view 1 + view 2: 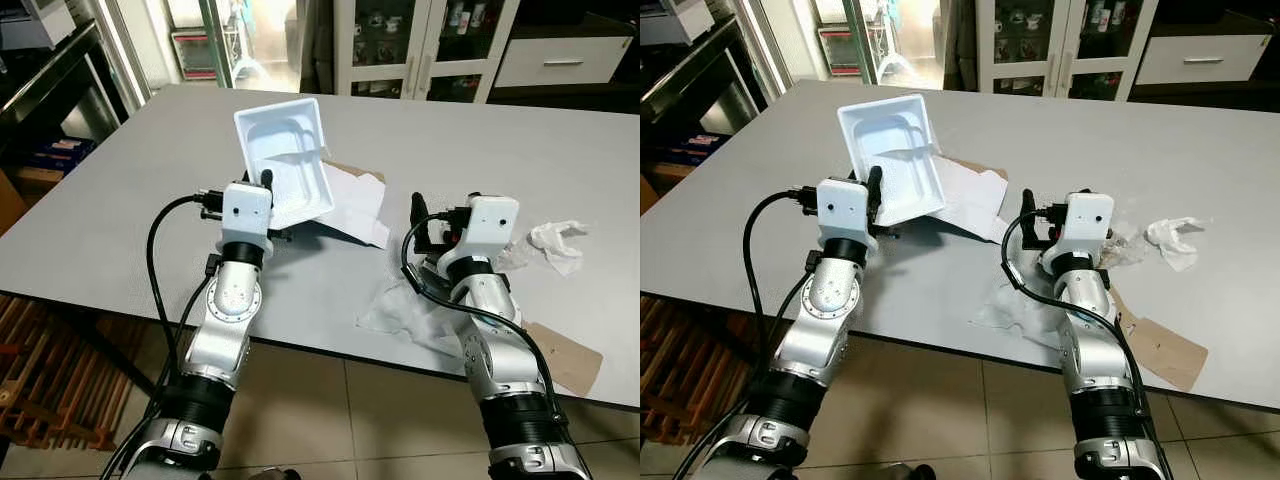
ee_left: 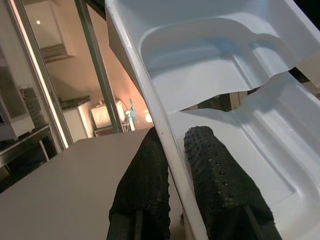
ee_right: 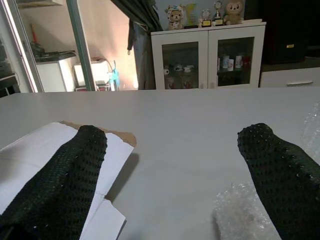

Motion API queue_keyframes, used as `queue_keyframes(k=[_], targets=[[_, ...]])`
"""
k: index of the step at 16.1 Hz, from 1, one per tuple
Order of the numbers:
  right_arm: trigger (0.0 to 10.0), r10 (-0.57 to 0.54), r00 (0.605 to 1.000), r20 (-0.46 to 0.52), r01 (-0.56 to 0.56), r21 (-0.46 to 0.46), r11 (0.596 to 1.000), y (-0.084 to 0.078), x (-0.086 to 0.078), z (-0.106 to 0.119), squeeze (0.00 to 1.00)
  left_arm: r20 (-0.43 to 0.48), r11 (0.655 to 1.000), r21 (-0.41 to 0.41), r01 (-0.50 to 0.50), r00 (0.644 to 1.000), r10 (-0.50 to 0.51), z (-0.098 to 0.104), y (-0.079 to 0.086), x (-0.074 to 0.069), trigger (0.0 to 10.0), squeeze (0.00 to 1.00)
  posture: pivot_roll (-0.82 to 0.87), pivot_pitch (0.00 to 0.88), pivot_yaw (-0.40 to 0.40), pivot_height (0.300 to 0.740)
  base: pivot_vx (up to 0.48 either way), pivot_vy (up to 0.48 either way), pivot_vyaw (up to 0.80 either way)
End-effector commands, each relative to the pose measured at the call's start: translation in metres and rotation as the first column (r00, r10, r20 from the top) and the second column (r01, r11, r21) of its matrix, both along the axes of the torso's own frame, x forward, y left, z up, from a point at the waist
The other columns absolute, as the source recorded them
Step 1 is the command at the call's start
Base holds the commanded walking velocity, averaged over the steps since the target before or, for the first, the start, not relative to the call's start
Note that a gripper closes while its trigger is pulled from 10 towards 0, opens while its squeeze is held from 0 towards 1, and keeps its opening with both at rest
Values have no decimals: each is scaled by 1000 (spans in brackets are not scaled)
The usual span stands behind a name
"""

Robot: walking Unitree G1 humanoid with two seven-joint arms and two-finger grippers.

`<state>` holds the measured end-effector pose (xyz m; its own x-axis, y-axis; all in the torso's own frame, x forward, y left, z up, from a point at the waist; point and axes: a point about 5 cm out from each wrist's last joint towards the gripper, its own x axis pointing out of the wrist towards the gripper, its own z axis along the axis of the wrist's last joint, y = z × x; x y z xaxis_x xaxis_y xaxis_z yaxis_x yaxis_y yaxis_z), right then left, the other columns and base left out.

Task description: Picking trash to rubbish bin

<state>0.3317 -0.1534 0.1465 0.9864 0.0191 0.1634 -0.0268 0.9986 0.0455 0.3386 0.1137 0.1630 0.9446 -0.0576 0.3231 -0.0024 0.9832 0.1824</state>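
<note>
The white plastic tray (image 1: 285, 165) is held tilted above the grey table (image 1: 150, 190), its near rim pinched between the fingers of the left gripper (image 2: 172, 165), its long axis running away toward the far side. The right gripper (image 3: 175, 165), fingers spread wide and holding nothing, is poised low over the right side of the table, with white paper (image 1: 355, 205) to its left and clear plastic film (image 1: 400, 310) just beside it. Open tabletop lies beyond both; no bin can be seen.

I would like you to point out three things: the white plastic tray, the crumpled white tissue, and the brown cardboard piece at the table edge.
White plastic tray (image 1: 283, 150), left eye view, inner floor.
Crumpled white tissue (image 1: 558, 243), left eye view, middle.
Brown cardboard piece (image 1: 570, 362), left eye view, flat face.
</note>
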Motion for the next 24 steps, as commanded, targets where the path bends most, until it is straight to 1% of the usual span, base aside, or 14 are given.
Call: queue_keyframes(k=[1, 5, 6, 8, 11, 13, 15, 16, 17, 18, 19, 22, 23, 24], targets=[[10000, -12, 1000, 5, 12, 7, 1000, -1, -1, -1, 0, 18, 1000, -6, -6, 1000, 6, 5, 0, 2, 10000, 0, -64, 89, 75, 740, 0, 0, 0], [10000, -17, 1000, -5, 17, 6, 1000, -3, -6, -5, 0, 21, 1000, -18, -11, 1000, 11, 3, 2, -3, 10000, 0, -51, 108, 66, 740, 0, 0, 0], [10000, -12, 1000, -18, 12, 4, 1000, 0, -10, -9, 0, 10, 1000, -18, -4, 1000, 5, -1, 2, -9, 10000, 0, -42, 142, 64, 740, 0, 0, 0], [10000, -7, 1000, -29, 7, 6, 1000, 1, -15, -12, 0, 2, 1000, -14, -1, 1000, 1, -4, 2, -15, 10000, 0, -38, 160, 62, 740, 0, 0, 0], [10000, -12, 999, -48, 12, -2, 1000, -1, -22, -17, 0, -11, 1000, -17, -2, 1000, 2, -9, 2, -19, 10000, 0, -42, 172, 59, 740, 0, 0, 0], [10000, -12, 999, -46, 13, 3, 1000, 1, -22, -15, 0, -10, 1000, -11, -5, 1000, 5, -7, 6, -20, 10000, 0, -32, 169, 60, 740, 0, 0, 0], [10000, 13, 999, -40, -14, -25, 1000, 8, -21, -15, 0, -11, 1000, -4, -31, 999, 31, -7, 15, -20, 10000, 0, -17, 155, 79, 740, 0, 0, 0], [10000, 15, 999, -42, -16, -14, 1000, 10, -21, -16, 0, -9, 999, 4, -33, 999, 33, -6, 18, -22, 10000, 0, -16, 153, 84, 740, 0, 0, 0], [10000, 11, 999, -45, -11, 2, 1000, 15, -20, -17, 0, -12, 999, 15, -44, 999, 44, -7, 24, -23, 10000, 0, -18, 142, 96, 740, 0, 0, 0], [10000, 11, 999, -45, -11, 2, 1000, 15, -20, -17, 0, -12, 999, 15, -44, 999, 44, -7, 24, -23, 10000, 0, -18, 142, 96, 740, 0, 0, 0], [10000, 10, 999, -46, -9, 18, 1000, 17, -21, -17, 0, -16, 998, 19, -58, 998, 58, -6, 29, -23, 10000, 0, -12, 132, 99, 740, 0, 0, 0], [10000, 18, 999, -44, -17, 12, 1000, 16, -21, -16, 0, -9, 998, 19, -56, 998, 56, -2, 26, -23, 10000, 0, -23, 119, 101, 740, 0, 0, 0], [10000, 12, 999, -47, -12, 1, 1000, 10, -22, -18, 0, -14, 999, 10, -46, 999, 46, -6, 19, -23, 10000, 0, -24, 112, 65, 740, 0, 0, 0], [10000, -2, 999, -53, 4, 26, 1000, 5, -24, -15, 0, -12, 999, 5, -36, 999, 36, -6, 12, -25, 10000, 0, -29, 113, 40, 740, 0, 0, 0]])
